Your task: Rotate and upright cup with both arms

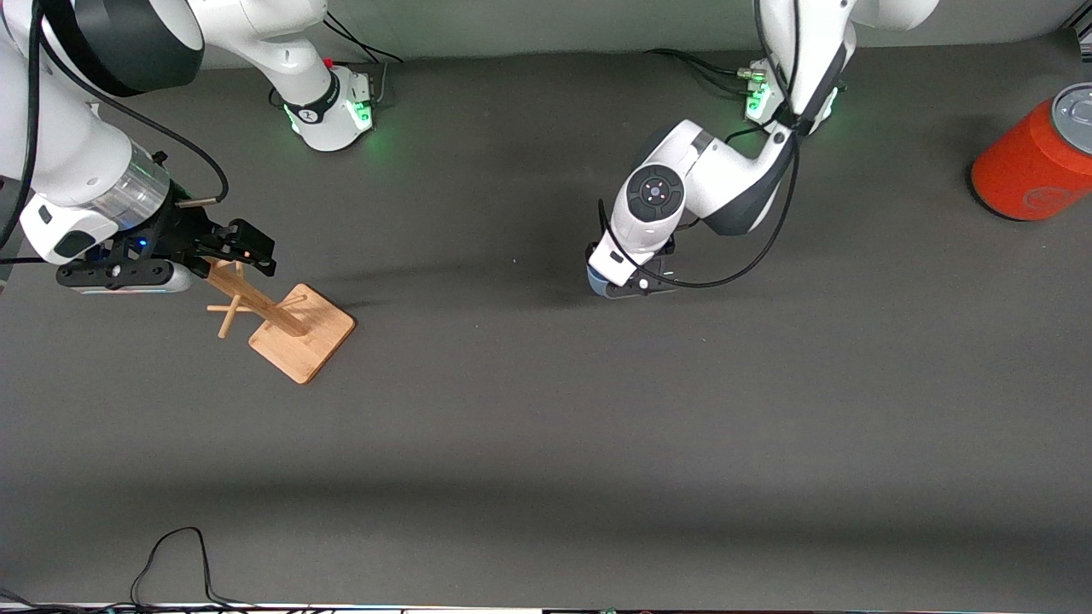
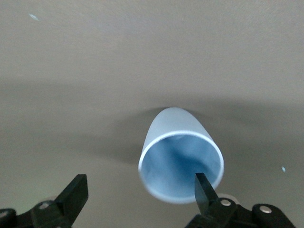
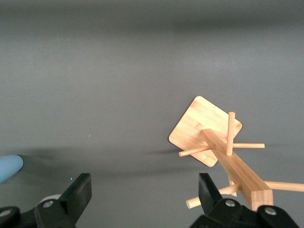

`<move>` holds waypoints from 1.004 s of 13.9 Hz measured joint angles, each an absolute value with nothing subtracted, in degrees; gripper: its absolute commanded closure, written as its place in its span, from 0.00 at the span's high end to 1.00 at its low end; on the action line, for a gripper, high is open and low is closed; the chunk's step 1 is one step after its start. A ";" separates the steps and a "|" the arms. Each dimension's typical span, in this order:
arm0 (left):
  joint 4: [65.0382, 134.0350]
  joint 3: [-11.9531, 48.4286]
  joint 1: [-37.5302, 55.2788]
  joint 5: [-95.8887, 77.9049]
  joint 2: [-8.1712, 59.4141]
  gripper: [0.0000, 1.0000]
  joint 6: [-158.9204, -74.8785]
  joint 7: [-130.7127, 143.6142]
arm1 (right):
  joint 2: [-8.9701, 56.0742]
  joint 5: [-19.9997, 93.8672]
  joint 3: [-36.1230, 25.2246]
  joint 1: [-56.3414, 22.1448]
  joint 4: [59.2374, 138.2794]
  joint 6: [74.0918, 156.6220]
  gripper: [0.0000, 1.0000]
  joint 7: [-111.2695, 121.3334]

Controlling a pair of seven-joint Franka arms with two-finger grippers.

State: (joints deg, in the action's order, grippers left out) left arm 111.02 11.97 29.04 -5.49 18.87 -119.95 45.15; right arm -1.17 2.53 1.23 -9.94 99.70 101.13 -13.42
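while the left gripper (image 2: 140, 197) sits low at the table with fingers spread wide, gripping nothing, the cup (image 2: 180, 154) stands upright between them, open mouth facing the wrist; pale blue, matte, tapered, no handle. right gripper (image 3: 142, 194) hangs open and empty over the wooden peg stand (image 1: 286, 320).

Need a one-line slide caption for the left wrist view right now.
Left gripper, jaws open, closing in on the cup standing upright on the table, mouth toward the camera.
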 measured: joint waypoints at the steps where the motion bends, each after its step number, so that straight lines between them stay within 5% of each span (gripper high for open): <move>1: 109.26 11.93 28.45 -6.25 17.65 1.00 -116.02 45.15 | -1.17 2.53 1.23 -9.95 99.70 101.13 1.00 -13.43; 7: 100.87 10.97 16.61 -8.77 6.70 1.00 -98.48 37.96 | -1.13 2.53 1.23 -9.98 99.61 101.21 1.00 -13.50; 14: 96.24 9.82 -4.01 -6.28 0.15 1.00 -89.82 15.55 | -0.53 2.53 1.25 -11.68 99.18 101.26 1.00 -13.96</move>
State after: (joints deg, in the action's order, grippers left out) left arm 96.24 9.82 -4.01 -6.28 0.15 -89.82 15.55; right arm -0.53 2.53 1.25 -11.68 99.18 101.26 -13.96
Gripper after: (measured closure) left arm 0.000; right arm 0.000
